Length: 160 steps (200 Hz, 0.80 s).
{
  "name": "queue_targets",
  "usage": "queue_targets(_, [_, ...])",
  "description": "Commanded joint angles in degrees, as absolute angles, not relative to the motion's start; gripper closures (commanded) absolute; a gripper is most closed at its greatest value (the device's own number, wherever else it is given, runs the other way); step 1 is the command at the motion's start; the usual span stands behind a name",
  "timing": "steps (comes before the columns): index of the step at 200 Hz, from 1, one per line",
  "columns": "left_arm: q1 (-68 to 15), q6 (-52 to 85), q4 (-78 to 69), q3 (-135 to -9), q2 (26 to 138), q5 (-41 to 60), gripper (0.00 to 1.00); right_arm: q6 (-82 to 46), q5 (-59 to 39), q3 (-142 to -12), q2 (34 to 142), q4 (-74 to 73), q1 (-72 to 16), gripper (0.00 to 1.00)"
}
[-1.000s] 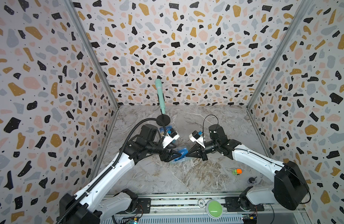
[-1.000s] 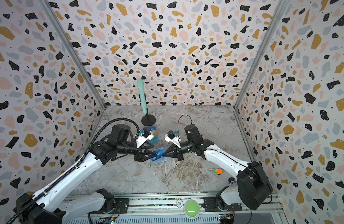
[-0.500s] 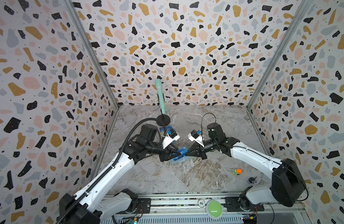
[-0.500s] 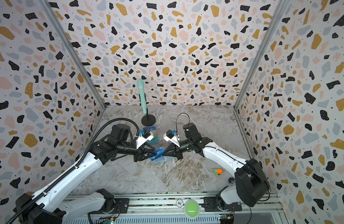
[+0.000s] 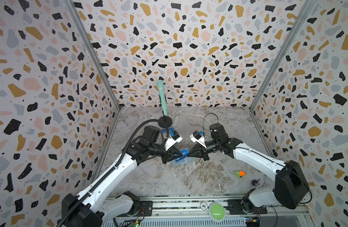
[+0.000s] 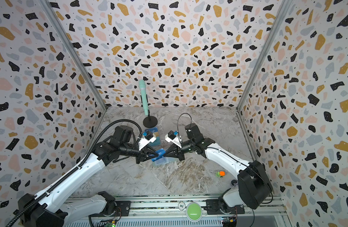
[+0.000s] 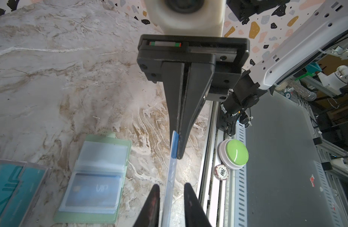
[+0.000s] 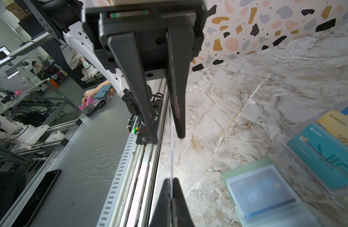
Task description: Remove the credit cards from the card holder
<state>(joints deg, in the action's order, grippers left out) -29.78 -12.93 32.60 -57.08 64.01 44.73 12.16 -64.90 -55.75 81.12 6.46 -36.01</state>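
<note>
Terrazzo-patterned walls (image 5: 169,49) around a grey veined marble tabletop (image 5: 149,176).

In both top views the light was bright and diffuse, coming from above. The terrazzo walls (image 5: 188,39) were evenly lit; the arms (image 5: 118,171) cast only faint, soft shadows on the marble bench (image 5: 188,182). The wide lens splayed the corner posts (image 5: 91,53) outward. In the left wrist view a milky glare washed the bench (image 7: 145,118), and the white camera housing (image 7: 185,17) and the left claw (image 7: 171,184) were blurred. In the right wrist view the blue credit card (image 8: 171,157) gleamed edge-on as a thin white line, the right claw (image 8: 171,182) was out of focus, and the room beyond (image 8: 31,78) was dimmer.
</note>
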Motion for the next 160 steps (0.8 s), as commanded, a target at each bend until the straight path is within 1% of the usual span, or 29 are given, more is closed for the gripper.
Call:
queue_targets(1, [-29.6,-13.4,32.4,-58.9,64.0,45.8,0.81,13.3,-65.3,-57.8,81.0,7.6,-36.2,1.0])
queue_targets(33, [-29.6,-13.3,32.3,-58.9,64.1,45.7,0.84,13.2,-64.9,-57.9,80.9,7.6,-36.2,1.0])
queue_targets(140, [-29.6,-12.8,31.6,-58.6,64.2,45.1,0.99,10.6,-62.8,-56.4,80.2,4.2,-35.6,1.0])
queue_targets(160, [-29.6,-12.6,31.2,-58.5,64.3,44.4,1.0,9.6,-62.1,-55.9,79.9,3.1,-35.2,0.93])
